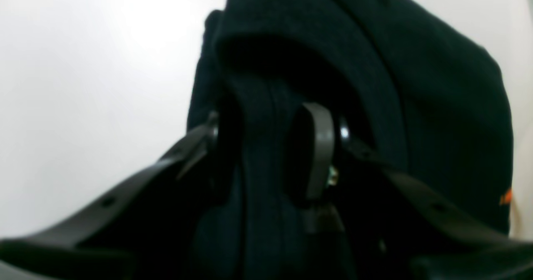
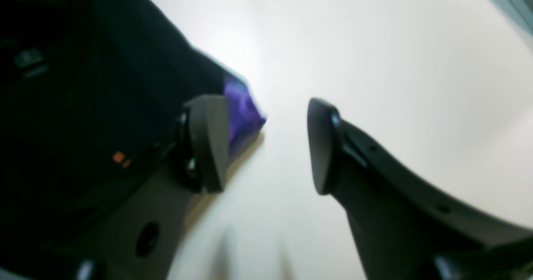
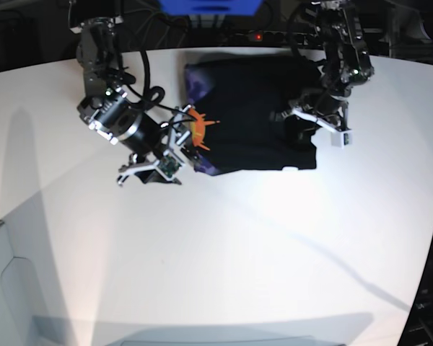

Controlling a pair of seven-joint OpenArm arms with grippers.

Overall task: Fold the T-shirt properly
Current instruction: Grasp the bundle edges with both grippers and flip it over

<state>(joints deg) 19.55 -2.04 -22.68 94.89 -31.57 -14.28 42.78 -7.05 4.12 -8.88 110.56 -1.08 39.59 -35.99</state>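
The black T-shirt (image 3: 252, 115) lies folded into a rough rectangle at the back middle of the white table (image 3: 238, 252), with its orange print (image 3: 200, 130) and a purple patch showing at its left edge. My left gripper (image 3: 314, 130) sits at the shirt's right edge. In the left wrist view its jaws (image 1: 266, 147) stand apart, with a raised ridge of the T-shirt (image 1: 437, 105) between them. My right gripper (image 3: 150, 171) hovers just off the shirt's front left corner. It (image 2: 266, 147) is open, with bare table between its fingers and the T-shirt (image 2: 104, 84) beside one fingertip (image 2: 208, 142).
A blue box (image 3: 209, 6) and cables sit behind the table's back edge. The table curves away to the dark surroundings on the right, and a pale panel (image 3: 7, 288) borders it at the lower left.
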